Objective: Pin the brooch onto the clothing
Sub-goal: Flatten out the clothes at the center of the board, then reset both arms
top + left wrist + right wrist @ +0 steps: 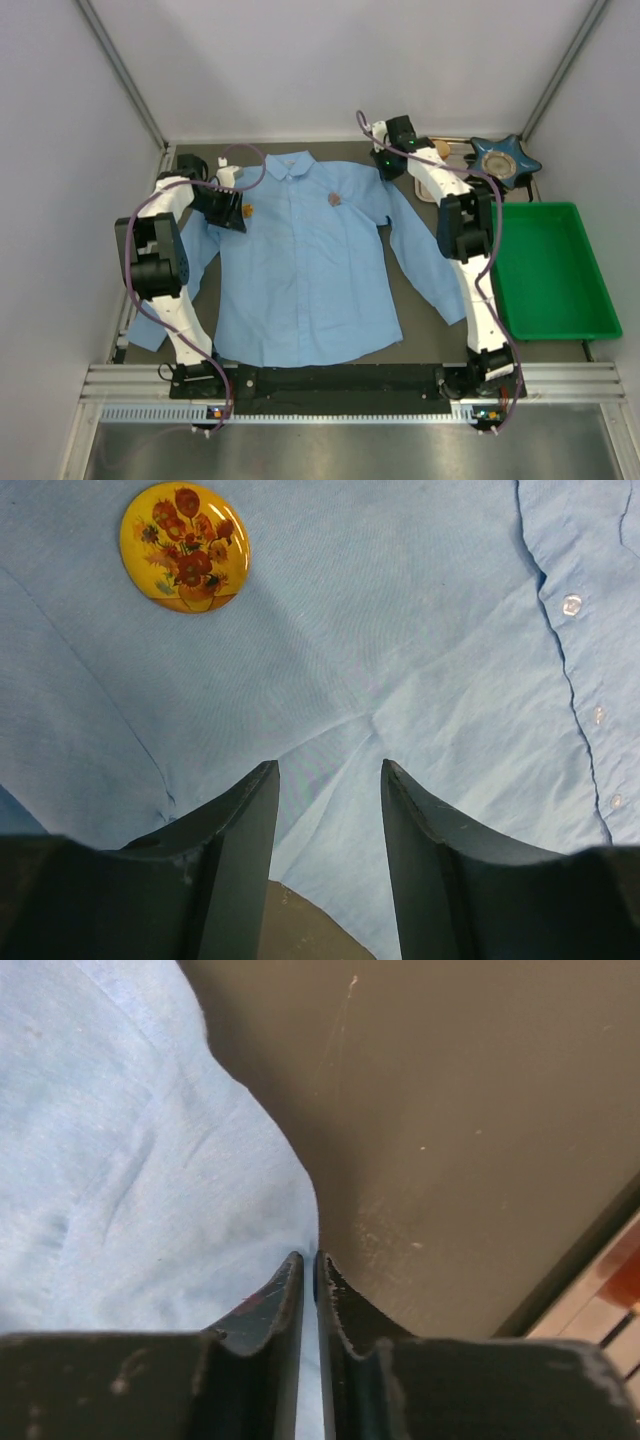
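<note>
The light blue shirt (300,270) lies flat and face up on the dark table. A round yellow brooch with red sunflowers (185,547) rests on the shirt near its left shoulder; it also shows in the top view (246,210). My left gripper (327,765) is open and empty just left of it, over the shirt's edge (450,680), and shows in the top view (226,208). My right gripper (309,1256) is shut, its tips at the edge of the shirt's other shoulder (120,1160); it shows in the top view (386,163). I cannot tell if it pinches cloth.
A small brownish thing (334,198) sits on the shirt's chest. A blue star-shaped dish (505,158) stands at the back right. A green tray (590,300) lies along the right side. Bare dark table (470,1110) shows beside the right gripper.
</note>
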You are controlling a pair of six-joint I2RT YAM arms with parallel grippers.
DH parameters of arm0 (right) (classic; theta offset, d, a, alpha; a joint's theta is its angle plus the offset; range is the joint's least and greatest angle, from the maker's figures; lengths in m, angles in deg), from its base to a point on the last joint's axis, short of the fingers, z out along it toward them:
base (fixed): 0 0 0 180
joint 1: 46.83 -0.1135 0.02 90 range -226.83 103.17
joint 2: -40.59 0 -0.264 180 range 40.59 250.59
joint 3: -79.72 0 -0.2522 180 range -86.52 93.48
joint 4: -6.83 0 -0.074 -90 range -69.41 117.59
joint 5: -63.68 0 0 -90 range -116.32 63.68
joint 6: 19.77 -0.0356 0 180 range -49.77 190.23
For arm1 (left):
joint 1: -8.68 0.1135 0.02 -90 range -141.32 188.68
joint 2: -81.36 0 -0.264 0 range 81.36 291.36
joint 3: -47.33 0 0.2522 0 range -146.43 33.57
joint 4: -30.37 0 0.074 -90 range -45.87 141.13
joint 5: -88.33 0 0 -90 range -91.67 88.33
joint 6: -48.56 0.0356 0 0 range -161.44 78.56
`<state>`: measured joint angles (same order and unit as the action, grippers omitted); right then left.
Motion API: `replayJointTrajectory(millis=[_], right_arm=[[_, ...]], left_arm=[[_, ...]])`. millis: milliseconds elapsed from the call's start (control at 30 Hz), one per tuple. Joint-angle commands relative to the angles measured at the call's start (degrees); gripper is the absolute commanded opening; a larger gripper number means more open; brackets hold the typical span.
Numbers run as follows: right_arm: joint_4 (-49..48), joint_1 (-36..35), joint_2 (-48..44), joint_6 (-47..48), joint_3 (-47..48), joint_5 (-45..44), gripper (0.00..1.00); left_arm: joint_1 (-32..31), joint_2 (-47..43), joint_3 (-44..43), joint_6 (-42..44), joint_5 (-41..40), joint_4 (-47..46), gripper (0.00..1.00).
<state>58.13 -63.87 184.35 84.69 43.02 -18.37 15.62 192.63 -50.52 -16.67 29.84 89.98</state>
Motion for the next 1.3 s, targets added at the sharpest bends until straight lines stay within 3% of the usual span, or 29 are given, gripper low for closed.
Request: replayJointTrajectory(millis=[0, 267, 533, 567, 633, 667, 767, 900, 933, 967, 1133, 1267], right_arm=[[-3.08, -0.98, 0.64, 3.03, 3.09, -6.52, 0.00], [-11.86, -0.45, 1.52, 0.66, 3.71, -18.13, 0.00], [-15.04, -0.54, 1.70, 1.19, 3.10, -19.81, 0.00], [-15.04, -0.54, 1.52, 0.66, 2.31, -19.81, 0.06], [-14.86, -0.54, 0.30, -0.13, 1.34, -18.85, 0.31], [-14.86, -0.71, -0.32, -0.39, 0.38, -17.89, 0.52], [-14.86, -0.80, -3.12, -1.01, -0.86, -15.60, 0.76], [-14.78, -1.07, -8.14, 0.39, -1.92, -13.31, 0.97], [-14.78, -1.15, -9.11, 0.66, -2.00, -12.44, 0.99], [-14.86, -1.24, -10.51, 0.66, -2.44, -11.91, 0.99], [-18.03, -2.39, -20.00, -1.71, -6.74, -15.14, 0.99], [-17.59, -2.65, -29.92, 0.65, -15.52, -8.40, 0.99]], left_arm=[[-0.26, -0.35, -0.90, -0.43, -0.57, 0.03, 0.51], [-0.26, 0.27, -0.19, -1.31, -0.83, -1.02, 0.50], [-0.08, 0.36, -0.19, -0.95, -2.50, -1.98, 0.51], [-0.17, 0.36, -0.19, -1.74, -2.94, -2.51, 0.51], [-0.08, 0.10, -0.19, -2.80, -3.56, -4.17, 0.51], [-0.08, -0.69, -0.19, -3.67, -3.56, -4.79, 0.52], [0.00, -4.10, 0.86, -5.34, -3.73, -9.62, 0.54], [0.00, -8.95, 1.21, -6.41, -5.57, -14.29, 0.61], [0.00, -9.74, 0.87, -6.41, -6.54, -15.16, 0.92], [0.09, -11.49, 0.69, -6.23, -6.63, -16.82, 0.96], [-0.17, -16.68, 0.87, -11.66, -10.41, -26.06, 0.98], [-0.69, -16.08, -4.67, -12.56, -9.19, -22.74, 0.99]])
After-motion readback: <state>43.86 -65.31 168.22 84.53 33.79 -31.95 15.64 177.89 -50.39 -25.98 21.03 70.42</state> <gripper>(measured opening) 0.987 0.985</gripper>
